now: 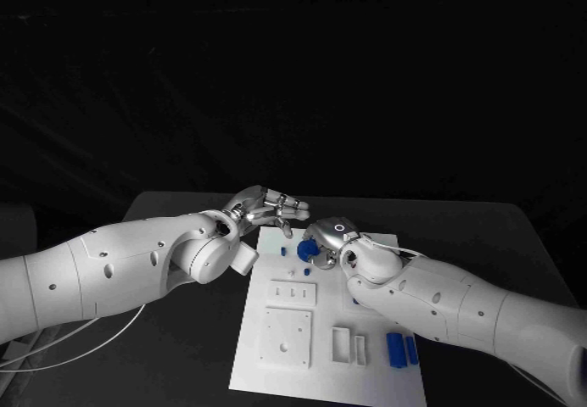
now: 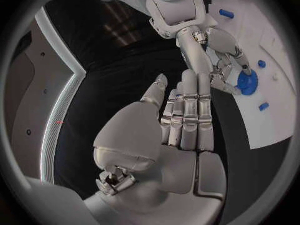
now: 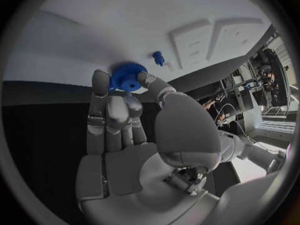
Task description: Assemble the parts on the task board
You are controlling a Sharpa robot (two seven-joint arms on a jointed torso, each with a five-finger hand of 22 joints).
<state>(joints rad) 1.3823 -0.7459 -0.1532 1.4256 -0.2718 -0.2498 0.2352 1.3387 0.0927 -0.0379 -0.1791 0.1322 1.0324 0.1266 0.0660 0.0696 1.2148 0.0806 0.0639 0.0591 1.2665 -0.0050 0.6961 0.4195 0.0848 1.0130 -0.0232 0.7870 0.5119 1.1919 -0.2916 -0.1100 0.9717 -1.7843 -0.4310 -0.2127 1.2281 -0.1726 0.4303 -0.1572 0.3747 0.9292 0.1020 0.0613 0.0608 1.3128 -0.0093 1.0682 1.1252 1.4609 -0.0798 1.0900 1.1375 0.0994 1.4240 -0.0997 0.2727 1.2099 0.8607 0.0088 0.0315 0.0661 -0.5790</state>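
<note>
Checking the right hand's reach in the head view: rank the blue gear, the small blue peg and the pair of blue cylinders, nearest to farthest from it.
1. Blue gear, held in the right hand.
2. Small blue peg, just beside it on the white task board.
3. Pair of blue cylinders, at the board's near right corner.

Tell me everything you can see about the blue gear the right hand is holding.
The blue gear is a round, bright blue wheel with fine teeth all round its rim, plastic by the look of it. The right hand pinches it between its fingertips, gripping it at opposite edges, at the far end of the white task board. A small blue peg stands on the board just in front of it, apart from it. Whether the gear rests on the board or hangs just above it cannot be told. The left hand hovers nearby without touching it.
</note>
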